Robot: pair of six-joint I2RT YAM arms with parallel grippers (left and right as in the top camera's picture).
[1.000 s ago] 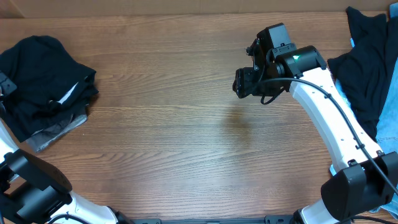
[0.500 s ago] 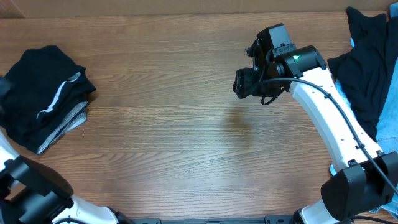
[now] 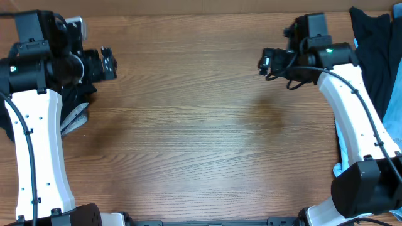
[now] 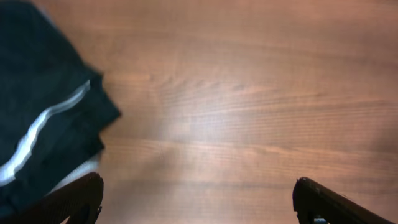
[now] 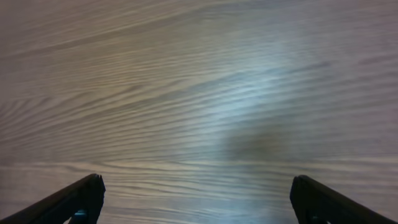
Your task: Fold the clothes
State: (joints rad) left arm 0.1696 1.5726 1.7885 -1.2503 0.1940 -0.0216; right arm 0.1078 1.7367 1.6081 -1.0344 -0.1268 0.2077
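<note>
A folded stack of clothes, black with a pale grey stripe (image 4: 43,118), lies at the table's left side. From overhead my left arm covers most of it, and only some black cloth and its grey lower edge (image 3: 75,115) show. My left gripper (image 3: 108,63) hovers just right of the stack, open, and in its wrist view (image 4: 199,205) only bare wood lies between the fingers (image 4: 74,199). My right gripper (image 3: 267,61) hangs over the table's far right part, open (image 5: 199,202) above bare wood. Unfolded clothes are heaped at the right edge, a black garment (image 3: 370,63) over a light-blue one (image 3: 394,107).
The wooden table (image 3: 201,138) runs between the two arms. The right arm's white link (image 3: 352,113) runs along the inner edge of the right heap. The table's far edge (image 3: 188,14) lies just behind both grippers.
My left arm swung in from the left edge to above the folded stack, and its gripper opened. The right gripper moved right and toward the far edge and opened wider.
</note>
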